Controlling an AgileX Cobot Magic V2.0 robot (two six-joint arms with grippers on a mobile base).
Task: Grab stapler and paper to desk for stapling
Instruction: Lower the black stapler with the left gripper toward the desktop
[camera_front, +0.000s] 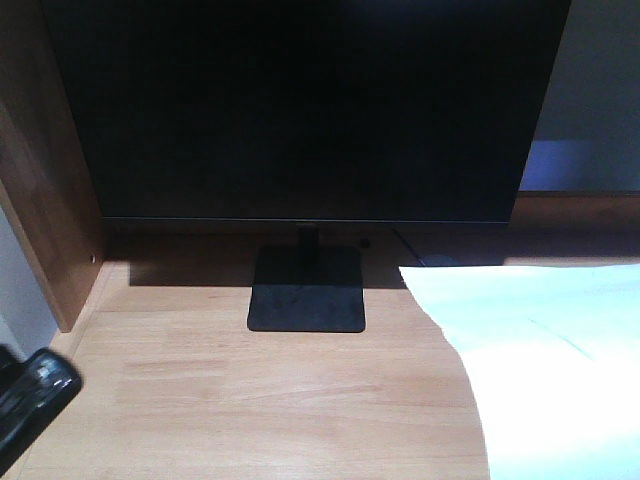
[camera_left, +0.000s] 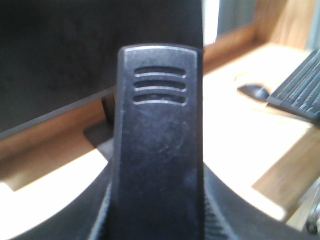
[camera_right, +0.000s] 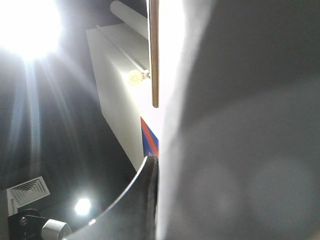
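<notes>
I judge this the delivery step. My left pincer (camera_left: 158, 220) clamps the stapler (camera_left: 157, 130) at the counter (camera_front: 280, 400) edge. My right pincer (camera_right: 155, 200) seems closed on the paper (camera_front: 545, 370), over the counter's right side. Next, bring the stapler down to the desk.

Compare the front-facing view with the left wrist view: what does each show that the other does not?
Only the front-facing view shows the paper and the desk's brown side panel. Only the left wrist view shows the stapler close up, a mouse and a keyboard. Both show the monitor, its base and the desk.
</notes>
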